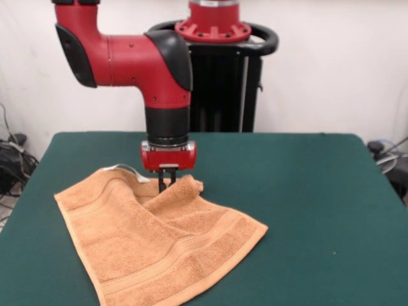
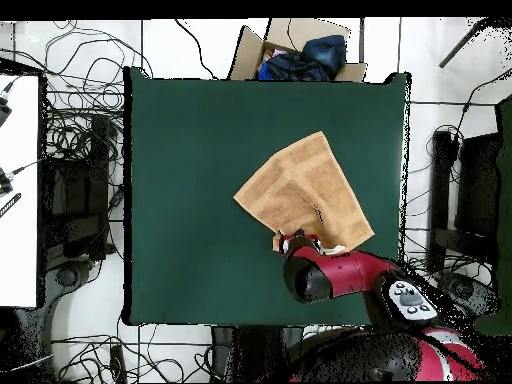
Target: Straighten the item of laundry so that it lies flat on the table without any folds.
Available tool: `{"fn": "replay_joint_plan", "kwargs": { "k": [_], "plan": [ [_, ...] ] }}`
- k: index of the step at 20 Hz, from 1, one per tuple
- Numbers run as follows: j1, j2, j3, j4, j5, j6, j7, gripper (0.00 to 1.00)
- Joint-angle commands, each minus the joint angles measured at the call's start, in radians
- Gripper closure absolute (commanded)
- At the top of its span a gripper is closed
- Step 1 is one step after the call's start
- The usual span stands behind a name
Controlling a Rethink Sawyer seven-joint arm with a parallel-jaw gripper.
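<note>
Clearly the towel (image 1: pixel 159 245) was soft and limp; the gripper (image 1: pixel 167 185) had its fingers pinched on a raised fold near the desk's (image 1: pixel 306 191) far edge, where we judged a corner easier to pull.

You see a towel (image 1: pixel 159 245) of soft, looped terry cloth, matt orange-tan and rough-napped, with flatter woven border bands running close to its edges. A small smooth white tag (image 1: pixel 124 168) shows at the towel's edge nearest the pedestal. Under the towel, the table (image 1: pixel 306 191) wears a dark green felt-like cover, matt and even. Above the towel, the arm (image 1: pixel 137 60) has glossy red shells with smooth black plastic-looking joints that catch the light. The gripper (image 1: pixel 167 183) at the towel's raised fold looks dark and matt, below a shiny red wrist block.
</note>
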Motion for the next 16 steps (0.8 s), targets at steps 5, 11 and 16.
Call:
{"fn": "replay_joint_plan", "kwargs": {
  "k": [5,11,16],
  "plan": [
    [0.115,0.174,-0.026,-0.277,-0.022,0.251,-0.037,1.00],
    [0.166,0.212,-0.065,-0.331,-0.029,0.347,-0.030,1.00],
    [0.151,0.221,-0.044,-0.342,-0.023,0.492,-0.093,1.00]
  ]
}}
